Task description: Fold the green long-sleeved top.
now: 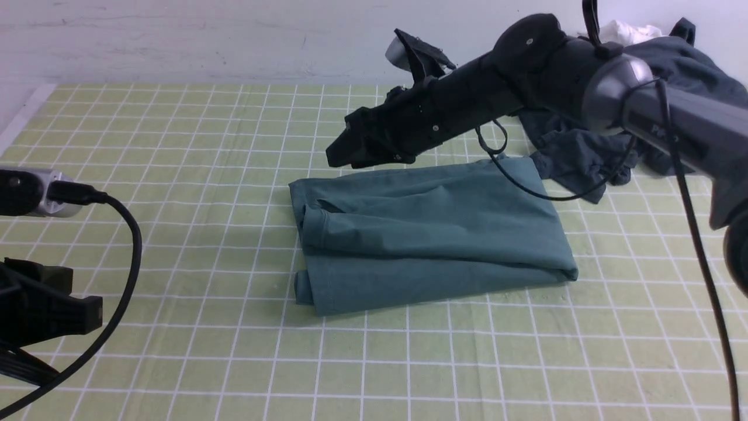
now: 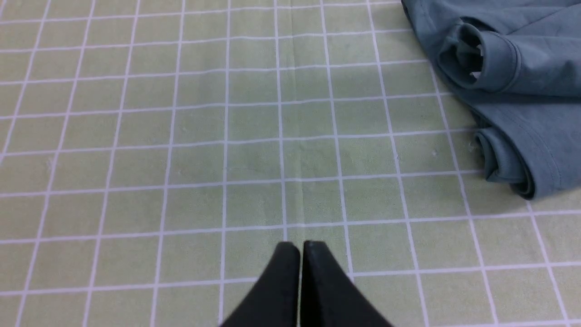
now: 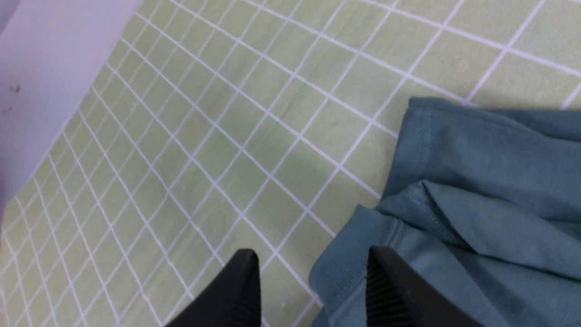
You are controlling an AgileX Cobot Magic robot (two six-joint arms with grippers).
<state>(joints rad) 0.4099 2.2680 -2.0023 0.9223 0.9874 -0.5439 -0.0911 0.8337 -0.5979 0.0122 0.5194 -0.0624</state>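
Green long-sleeved top [image 1: 432,234] folded into a rumpled rectangle on checked tablecloth [image 1: 175,234]; right gripper [image 3: 312,255] released over its corner, left gripper [image 2: 300,245] clenched, empty.

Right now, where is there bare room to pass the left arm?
Bare checked cloth lies between the shut left claw and the green top, and along the near strip in front of it. Crowded: the far right, where the dark garment is heaped, and the top's far left corner, under the open right claw.
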